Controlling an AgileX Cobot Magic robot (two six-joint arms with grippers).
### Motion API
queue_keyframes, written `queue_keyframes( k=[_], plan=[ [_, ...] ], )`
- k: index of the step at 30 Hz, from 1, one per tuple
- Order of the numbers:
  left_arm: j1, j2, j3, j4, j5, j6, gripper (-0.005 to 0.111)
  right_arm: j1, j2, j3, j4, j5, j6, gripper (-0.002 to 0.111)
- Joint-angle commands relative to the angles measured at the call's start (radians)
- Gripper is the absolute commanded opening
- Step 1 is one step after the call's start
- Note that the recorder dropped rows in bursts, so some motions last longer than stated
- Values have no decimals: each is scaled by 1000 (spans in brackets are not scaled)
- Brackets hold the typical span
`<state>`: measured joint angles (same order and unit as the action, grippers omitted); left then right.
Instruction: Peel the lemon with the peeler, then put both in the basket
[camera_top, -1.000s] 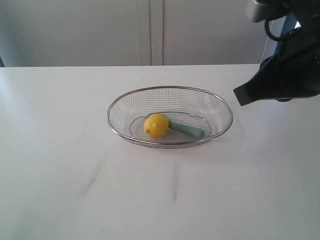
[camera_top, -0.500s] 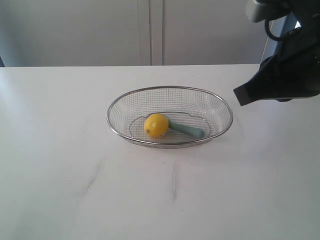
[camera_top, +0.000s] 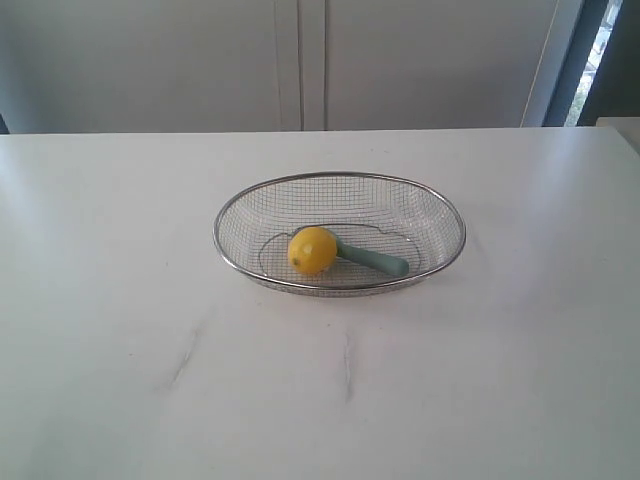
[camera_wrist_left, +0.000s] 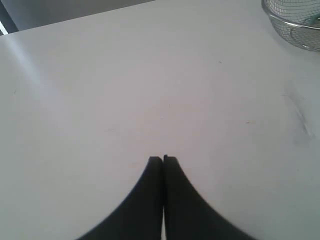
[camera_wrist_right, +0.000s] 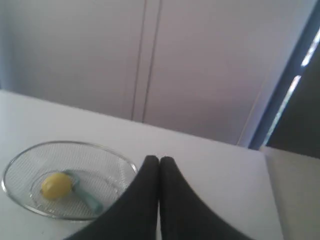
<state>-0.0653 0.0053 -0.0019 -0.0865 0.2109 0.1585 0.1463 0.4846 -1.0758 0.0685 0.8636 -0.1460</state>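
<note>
— Looking into the basket (camera_top: 410, 210), you'll find the lemon (camera_top: 312, 250) lying on the mesh floor, a little left of the middle as the exterior camera has it.

— The peeler (camera_top: 375, 261) is in there with it. You can see its pale green handle running out from behind the lemon toward the right and the near rim. The blade end is hidden behind the fruit, so you can't tell how it sits.

— The two look to be touching: the handle meets the lemon with no gap showing.

— The basket itself stands level near the middle of the white counter (camera_top: 120, 330), with grey cupboard doors (camera_top: 300, 60) behind it.

— Now your left pincer (camera_wrist_left: 163, 159). Its two dark fingers are pressed flat together with nothing between them. It hangs over bare counter, and only a piece of the basket's rim shows at the corner of its wrist camera, well apart from the tips.

— Your right pincer (camera_wrist_right: 159, 159) is the same, closed tight on nothing. Its wrist camera takes in the whole basket beyond the fingers, with the lemon and the green handle inside and the cupboard doors further back.

— Neither pincer touches the basket, the lemon or the peeler.

— You'll also notice a few faint grey streaks on the counter in front of the basket.
</note>
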Motion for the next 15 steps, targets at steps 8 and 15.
queue_keyframes(
  k=[8,15],
  plan=[
    [5,-5,2,-2,-2,-1,0,-47,-332,5,5,2,-7,0],
    [5,-5,2,-2,-2,-1,0,-47,-395,108,14,-10,-7,0]
  ],
)
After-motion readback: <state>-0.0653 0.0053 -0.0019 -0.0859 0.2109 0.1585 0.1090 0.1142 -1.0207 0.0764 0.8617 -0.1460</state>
